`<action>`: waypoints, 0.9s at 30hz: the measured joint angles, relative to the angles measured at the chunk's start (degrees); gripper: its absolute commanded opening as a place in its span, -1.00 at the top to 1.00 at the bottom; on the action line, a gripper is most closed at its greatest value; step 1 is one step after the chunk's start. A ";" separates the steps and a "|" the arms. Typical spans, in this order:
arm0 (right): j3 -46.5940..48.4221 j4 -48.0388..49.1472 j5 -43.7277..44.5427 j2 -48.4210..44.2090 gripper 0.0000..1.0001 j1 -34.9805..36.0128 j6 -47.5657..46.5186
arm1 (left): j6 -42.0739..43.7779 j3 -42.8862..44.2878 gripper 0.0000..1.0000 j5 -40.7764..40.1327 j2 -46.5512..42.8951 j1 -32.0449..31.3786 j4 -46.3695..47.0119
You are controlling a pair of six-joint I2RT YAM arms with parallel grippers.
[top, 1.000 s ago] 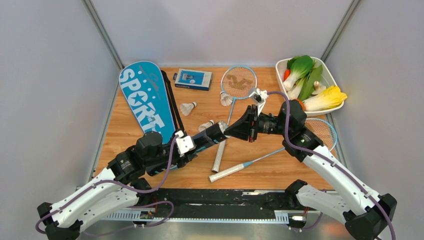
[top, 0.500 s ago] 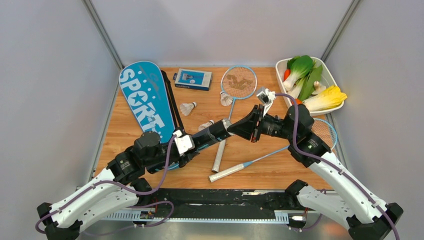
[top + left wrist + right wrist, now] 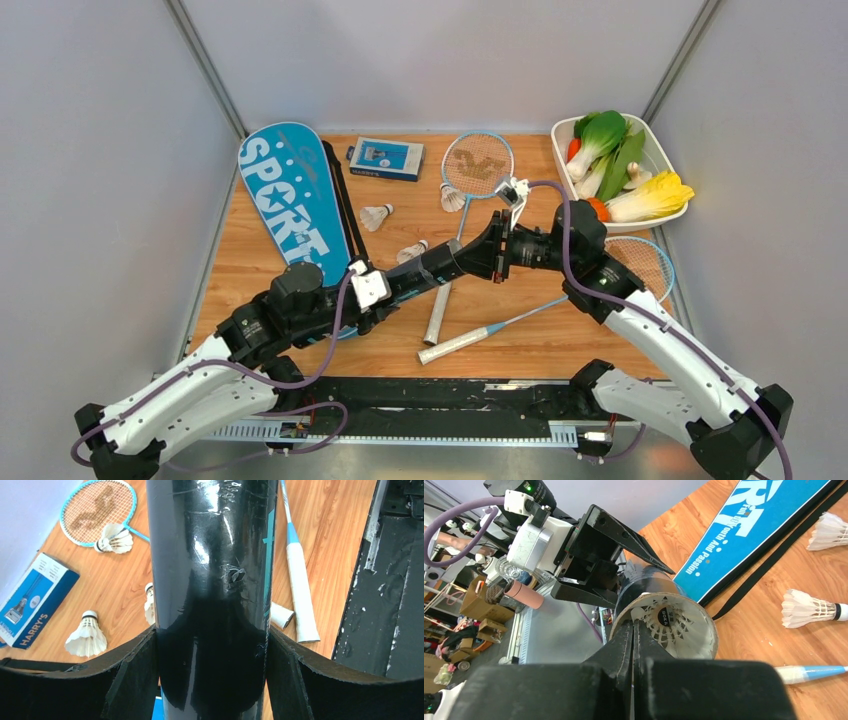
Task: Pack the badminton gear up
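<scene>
Black tube (image 3: 210, 580), centre frame: my left gripper (image 3: 212, 636) clamps it; my right gripper (image 3: 634, 626), jaws together, meets its mouth, shuttlecock (image 3: 670, 626) inside.

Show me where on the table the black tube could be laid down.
Roomiest: the bare wood of the table at the near right, between the near racket's shaft and the front edge. A narrow strip lies between the SPORT cover and the left edge. The middle is crowded with shuttlecocks and the other racket; the vegetable tray fills the far right.
</scene>
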 measured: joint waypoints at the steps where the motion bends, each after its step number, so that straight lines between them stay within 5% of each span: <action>1: 0.00 0.00 -0.31 0.22 0.99 0.00 0.07 | 0.00 0.00 -0.05 0.02 0.15 0.00 -0.15; 7: -0.94 2.91 -2.16 1.01 0.87 -0.02 2.16 | 0.07 0.00 -0.05 0.15 0.70 0.00 -0.28; 20: -1.95 4.81 2.10 -0.68 -0.12 -0.04 5.73 | 0.35 -0.44 -0.04 -1.40 -1.62 -0.44 0.31; 27: -1.64 4.79 11.04 -6.16 -0.26 -0.04 6.01 | 0.61 -1.92 -0.04 -6.23 -6.45 -0.44 1.90</action>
